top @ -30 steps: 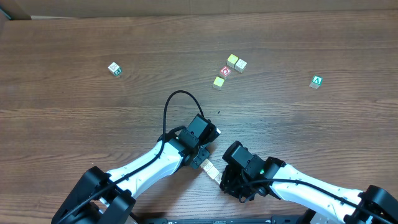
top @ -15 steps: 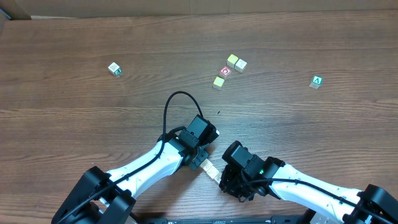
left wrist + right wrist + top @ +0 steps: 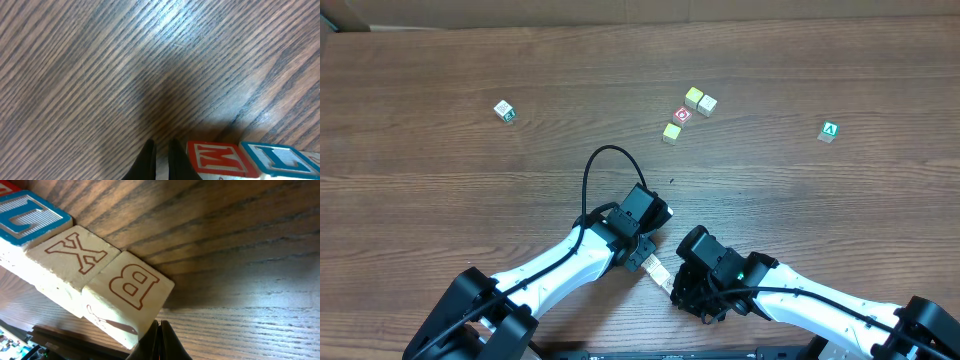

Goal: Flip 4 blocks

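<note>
— where are the blocks?
— the row of four [image 3: 658, 272] lies on the bench [image 3: 440, 200], between my two arms. my left jaws, pressed together, sit just beside the m block [image 3: 220, 159]. my right jaws, also pressed together, sit close by the b block [image 3: 131, 285].
— what could go wrong?
— i judge the row may buckle if i push from its ends. the middle blocks could slip out, or only some would turn over.
</note>
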Controlling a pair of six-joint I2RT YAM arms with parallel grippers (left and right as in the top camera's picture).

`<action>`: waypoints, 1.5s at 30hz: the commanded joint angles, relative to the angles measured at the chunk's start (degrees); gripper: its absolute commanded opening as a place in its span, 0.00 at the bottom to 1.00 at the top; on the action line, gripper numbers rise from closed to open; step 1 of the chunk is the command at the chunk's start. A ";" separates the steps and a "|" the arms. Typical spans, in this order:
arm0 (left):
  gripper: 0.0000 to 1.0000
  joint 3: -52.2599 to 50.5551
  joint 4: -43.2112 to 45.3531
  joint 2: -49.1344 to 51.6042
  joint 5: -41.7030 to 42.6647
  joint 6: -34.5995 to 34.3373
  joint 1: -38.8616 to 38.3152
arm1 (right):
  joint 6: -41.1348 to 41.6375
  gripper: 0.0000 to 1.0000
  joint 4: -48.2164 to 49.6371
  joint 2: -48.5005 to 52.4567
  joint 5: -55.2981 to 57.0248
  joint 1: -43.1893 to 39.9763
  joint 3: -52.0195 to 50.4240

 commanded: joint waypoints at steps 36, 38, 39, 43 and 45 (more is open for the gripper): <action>0.04 -0.15 2.73 0.57 3.61 2.14 -0.09 | 1.16 0.04 1.38 0.33 -1.68 0.66 0.13; 0.04 -0.15 2.73 0.57 3.63 2.14 -0.09 | 1.16 0.04 1.53 0.33 -1.66 0.66 0.13; 0.04 -0.15 2.75 0.57 3.61 2.14 -0.09 | 1.20 0.04 1.53 0.33 -1.66 0.66 0.13; 0.04 -0.15 2.78 0.57 3.61 2.14 -0.09 | 1.36 0.04 1.86 0.33 -1.68 0.66 0.13; 0.04 -0.15 2.78 0.57 3.61 2.14 -0.09 | 1.33 0.04 2.19 0.33 -1.68 0.66 0.13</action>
